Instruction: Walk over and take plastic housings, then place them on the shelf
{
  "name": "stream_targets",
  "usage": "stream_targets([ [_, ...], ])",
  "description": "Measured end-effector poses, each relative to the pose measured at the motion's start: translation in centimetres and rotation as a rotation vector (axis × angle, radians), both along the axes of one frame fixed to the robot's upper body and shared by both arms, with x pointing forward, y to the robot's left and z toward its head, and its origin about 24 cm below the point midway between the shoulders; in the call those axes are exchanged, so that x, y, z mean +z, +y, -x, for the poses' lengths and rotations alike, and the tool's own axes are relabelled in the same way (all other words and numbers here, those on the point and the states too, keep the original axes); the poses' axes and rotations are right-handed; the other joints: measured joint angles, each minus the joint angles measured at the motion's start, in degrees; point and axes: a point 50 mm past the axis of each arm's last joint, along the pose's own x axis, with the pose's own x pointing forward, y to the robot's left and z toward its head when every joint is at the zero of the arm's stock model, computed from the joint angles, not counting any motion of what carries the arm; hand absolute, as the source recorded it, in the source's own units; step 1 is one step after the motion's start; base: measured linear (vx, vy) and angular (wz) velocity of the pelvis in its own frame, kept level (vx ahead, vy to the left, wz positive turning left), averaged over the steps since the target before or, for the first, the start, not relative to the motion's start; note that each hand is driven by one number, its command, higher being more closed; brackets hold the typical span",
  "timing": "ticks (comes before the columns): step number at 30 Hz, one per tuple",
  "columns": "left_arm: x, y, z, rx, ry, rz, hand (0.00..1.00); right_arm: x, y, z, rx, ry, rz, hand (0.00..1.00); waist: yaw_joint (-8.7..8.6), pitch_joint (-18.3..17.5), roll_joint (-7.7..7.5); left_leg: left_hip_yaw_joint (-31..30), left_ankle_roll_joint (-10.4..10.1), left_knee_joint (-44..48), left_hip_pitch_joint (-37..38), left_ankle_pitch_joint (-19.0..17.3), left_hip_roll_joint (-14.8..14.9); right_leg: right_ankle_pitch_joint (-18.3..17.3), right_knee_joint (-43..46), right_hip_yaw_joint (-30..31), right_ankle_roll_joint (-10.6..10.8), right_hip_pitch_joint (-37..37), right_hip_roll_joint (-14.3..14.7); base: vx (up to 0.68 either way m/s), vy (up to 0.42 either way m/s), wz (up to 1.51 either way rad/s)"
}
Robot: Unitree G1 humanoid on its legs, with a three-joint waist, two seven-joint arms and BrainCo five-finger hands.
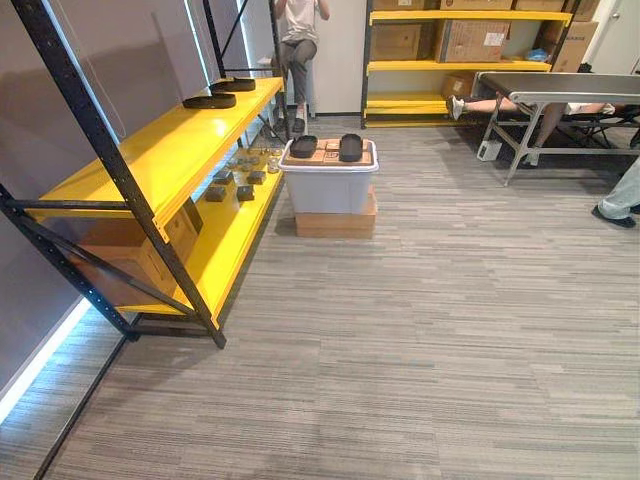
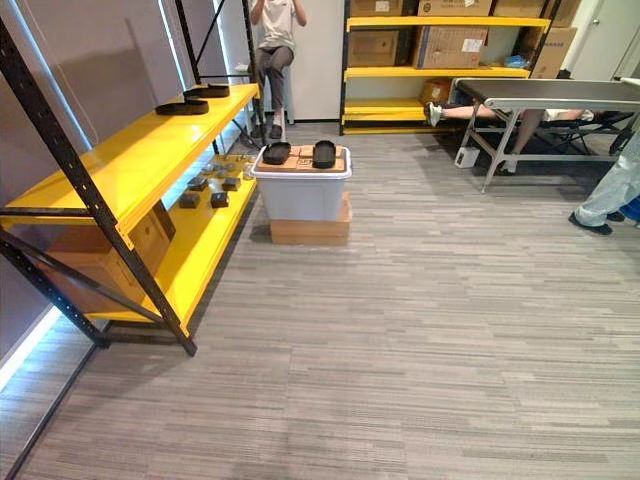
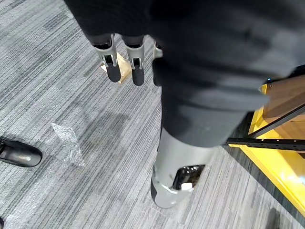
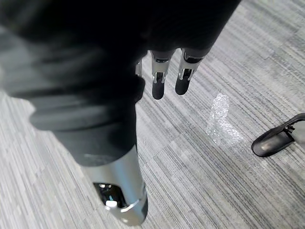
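Two black plastic housings (image 1: 304,146) (image 1: 350,147) lie side by side on cardboard in the top of a white bin (image 1: 329,188), which stands on a flat cardboard box some way ahead. Two more black housings (image 1: 209,101) (image 1: 233,84) rest at the far end of the upper board of the yellow shelf (image 1: 160,150) on my left. My left hand (image 3: 113,64) hangs over the grey carpet with straight fingers, holding nothing. My right hand (image 4: 158,81) hangs the same way, open and empty.
Small dark parts (image 1: 232,185) lie on the shelf's lower board, with a cardboard box (image 1: 130,250) beside them. A person (image 1: 298,40) sits at the back by a second yellow rack (image 1: 465,65). A metal table (image 1: 560,90) and another person's leg (image 1: 620,195) are at the right.
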Motion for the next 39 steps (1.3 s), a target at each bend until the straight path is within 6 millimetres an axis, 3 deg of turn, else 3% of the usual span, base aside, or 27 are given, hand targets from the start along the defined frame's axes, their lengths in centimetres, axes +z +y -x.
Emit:
stream_targets([
  [3,0.0,-0.4,-0.7,-0.035,-0.008,0.002,0.00,0.1,0.0,-0.3,0.000,-0.007,0.001,0.00,0.21,1.8,-0.04,0.0,1.7,2.7,-1.0,-2.6,-0.5,-5.7,11.8,-0.4,3.4,-4.8,-1.7,0.00,0.026,0.01],
  [5,0.1,-0.5,-1.4,-0.075,-0.009,-0.010,0.00,0.0,0.6,-0.7,0.022,-0.017,-0.007,0.00,0.33,3.7,-0.13,-0.5,3.6,4.0,0.0,-4.4,-1.1,-8.7,39.8,-0.4,3.7,-18.5,-4.4,-0.01,0.080,0.06],
  [6,0.2,-0.5,-1.7,-0.095,-0.006,-0.020,0.00,-0.2,0.9,-0.5,0.025,-0.010,-0.016,0.00,0.15,4.4,-0.46,-0.9,4.1,4.1,1.1,-4.7,-1.1,-9.4,41.9,0.3,4.1,-19.9,-4.3,0.11,0.075,0.18],
  [9,0.7,0.2,-3.2,-0.135,-0.017,-0.049,0.00,-0.8,2.3,0.3,0.053,0.025,-0.049,0.00,-0.86,5.5,-0.87,-2.4,4.7,4.4,3.0,-6.6,0.2,-9.6,34.4,0.7,3.0,-26.2,-2.2,0.26,-0.019,0.30],
  [12,2.1,0.3,-7.6,-0.170,-0.105,-0.076,0.00,-1.5,3.2,2.6,0.024,0.072,-0.081,0.00,-3.88,6.9,-1.90,-8.6,3.4,3.7,4.6,-9.4,1.2,-2.5,13.2,1.2,2.3,-27.6,-2.0,0.41,-0.157,1.05],
  [13,2.3,-0.1,-8.3,-0.179,-0.123,-0.074,0.00,-1.6,3.1,4.2,-0.024,0.098,-0.086,0.00,-4.47,6.9,-2.00,-10.2,3.0,3.0,7.1,-11.1,2.4,3.4,14.6,1.2,1.0,-27.6,-2.0,0.55,-0.277,0.81],
  [14,2.0,-0.3,-8.0,-0.146,-0.130,-0.057,0.00,-1.6,2.7,5.4,-0.062,0.115,-0.079,0.00,-5.29,5.6,0.01,-10.7,1.8,3.5,8.4,-12.0,4.7,3.8,18.8,0.1,0.2,-28.5,-0.2,0.60,-0.283,0.61],
  [15,2.1,-0.2,-7.9,-0.124,-0.137,-0.056,0.00,-1.6,2.9,5.6,-0.071,0.114,-0.082,0.00,-5.14,5.4,-0.07,-10.1,1.6,5.8,8.1,-12.1,5.1,4.0,20.5,0.1,-1.5,-28.5,0.3,0.70,-0.300,0.13],
  [16,2.0,-0.2,-7.5,-0.077,-0.149,-0.045,0.00,-1.6,3.1,5.5,-0.088,0.100,-0.086,0.00,-4.48,5.5,-0.01,-7.7,0.9,14.2,6.2,-12.1,5.6,2.4,21.8,0.1,-4.2,-26.8,1.3,0.75,-0.259,-0.13],
  [17,1.8,-0.5,-6.9,-0.031,-0.156,-0.030,0.00,-1.7,3.4,5.5,-0.092,0.093,-0.092,0.00,-4.12,5.7,0.30,-5.6,-2.6,29.9,1.6,-10.3,6.7,0.3,21.2,0.1,-5.8,-22.7,2.4,0.76,-0.240,-0.16],
  [18,1.8,-0.6,-6.6,-0.012,-0.164,-0.024,0.00,-1.6,3.5,5.4,-0.090,0.086,-0.092,0.00,-3.93,5.8,0.47,-5.6,-5.0,38.7,-1.5,-7.2,7.4,-0.7,20.5,0.1,-6.5,-20.4,2.9,0.73,-0.178,-0.11],
  [19,1.7,-0.7,-6.1,0.020,-0.176,-0.018,0.00,-1.6,3.7,4.9,-0.074,0.065,-0.091,0.00,-3.19,5.9,0.92,-6.6,-8.3,55.2,-8.0,-2.1,9.0,-2.1,18.3,0.7,-7.7,-15.3,4.6,0.56,-0.119,-0.18],
  [21,1.6,-0.5,-5.2,0.045,-0.170,-0.024,0.00,-1.4,4.5,3.1,-0.026,0.019,-0.095,0.00,-0.37,6.1,0.60,-5.3,-7.6,72.3,-17.1,-2.6,10.6,-3.2,12.5,4.4,-8.8,-6.0,7.1,0.73,-0.101,-0.64],
  [22,1.5,-0.6,-4.8,0.048,-0.163,-0.021,0.00,-1.3,4.6,2.6,-0.012,0.005,-0.090,0.00,0.45,6.1,0.48,-4.5,-6.2,73.9,-19.4,-3.5,10.8,-3.4,10.8,5.9,-9.0,-3.7,7.3,0.75,-0.040,-0.99],
  [24,0.5,-1.6,-2.5,0.071,-0.110,0.012,0.00,-0.8,4.3,0.8,0.004,-0.045,-0.071,0.00,3.33,6.3,0.12,-0.9,-2.0,67.9,-28.3,-7.8,10.4,-5.6,6.7,11.2,-8.4,3.4,6.1,0.59,0.056,-0.97],
  [25,0.3,-1.8,-1.9,0.072,-0.095,0.022,0.00,-0.6,4.1,0.4,0.005,-0.056,-0.066,0.00,3.63,6.3,-0.06,-0.6,-2.0,63.7,-30.1,-8.5,9.6,-6.4,6.2,12.1,-8.1,4.7,5.2,0.58,0.132,-0.85],
  [27,-0.4,-2.6,0.2,0.062,-0.032,0.049,0.00,-0.5,3.7,0.3,-0.017,-0.070,-0.057,0.00,4.74,5.9,-1.11,-0.1,-2.0,42.6,-32.0,-8.1,6.0,-10.4,5.5,14.5,-6.7,7.7,1.4,0.53,0.171,-0.60],
  [28,-0.7,-3.0,1.3,0.061,-0.004,0.067,0.00,-0.4,3.1,0.4,-0.062,-0.075,-0.052,0.00,5.49,5.5,-0.98,-0.2,-1.9,29.6,-32.5,-4.1,4.8,-12.9,5.2,15.6,-6.2,9.9,-0.4,0.82,0.271,-0.49],
  [29,-1.0,-3.0,2.4,0.069,0.033,0.074,0.00,-0.8,3.2,1.5,-0.101,-0.040,-0.065,0.00,5.96,3.9,-2.21,1.9,0.4,30.6,-32.5,0.5,3.3,-14.2,5.7,16.6,-6.0,11.4,-2.5,0.86,0.264,-0.29],
  [30,-1.1,-3.0,2.7,0.070,0.047,0.076,0.00,-1.0,3.5,1.7,-0.103,-0.028,-0.077,0.00,5.51,3.2,-2.94,2.0,0.5,31.0,-32.5,-0.5,2.2,-14.0,6.9,16.6,-6.3,11.2,-3.4,0.93,0.268,0.12],
  [31,-1.1,-3.2,2.4,0.066,0.043,0.083,0.00,-1.2,3.8,2.0,-0.100,-0.009,-0.090,0.00,4.92,2.0,-3.44,1.6,2.5,31.1,-32.1,-1.9,0.7,-12.2,12.6,16.9,-4.5,8.3,-4.0,0.81,0.227,0.39],
  [33,-1.2,-3.1,2.2,0.060,0.049,0.086,0.00,-1.6,4.3,2.4,-0.105,0.016,-0.114,0.00,4.63,2.3,-5.17,1.8,2.4,30.4,-27.3,-2.4,-0.9,-7.2,25.6,18.5,2.3,5.7,-3.8,0.79,0.213,0.25],
  [34,-1.2,-2.7,2.7,0.060,0.066,0.078,0.00,-1.7,4.5,2.6,-0.111,0.026,-0.124,0.00,4.43,2.6,-5.35,1.3,3.2,28.8,-21.8,-3.4,-1.1,1.4,36.7,19.2,14.5,3.1,-2.7,0.72,0.152,0.00],
  [35,-1.2,-2.6,2.6,0.050,0.068,0.073,0.00,-1.8,4.7,2.5,-0.089,0.029,-0.129,0.00,4.19,2.7,-5.12,0.8,3.8,26.7,-16.1,-4.1,-0.8,6.2,51.1,18.5,14.3,-2.2,-1.8,0.69,0.126,-0.06],
  [37,-1.2,-2.8,2.3,0.048,0.062,0.077,0.00,-1.7,4.7,2.3,-0.026,0.031,-0.111,0.00,3.86,2.7,-4.73,0.8,4.4,22.2,-7.4,-4.4,-0.8,4.5,66.0,11.5,13.3,-11.0,-5.3,0.64,0.034,-0.08],
  [38,-1.1,-3.0,1.5,0.044,0.042,0.081,0.00,-1.6,4.7,2.5,-0.002,0.035,-0.102,0.00,3.55,2.7,-4.18,0.3,4.8,17.9,-1.5,-4.7,-0.3,1.5,69.1,6.6,9.4,-16.3,-8.3,0.63,-0.009,0.05],
  [39,-1.0,-3.0,0.8,0.040,0.024,0.081,0.00,-1.6,4.7,2.7,0.000,0.038,-0.101,0.00,3.25,2.7,-3.77,-0.2,5.5,16.2,0.8,-5.2,0.3,-0.3,69.0,4.9,6.9,-18.8,-8.9,0.76,-0.083,0.28],
])
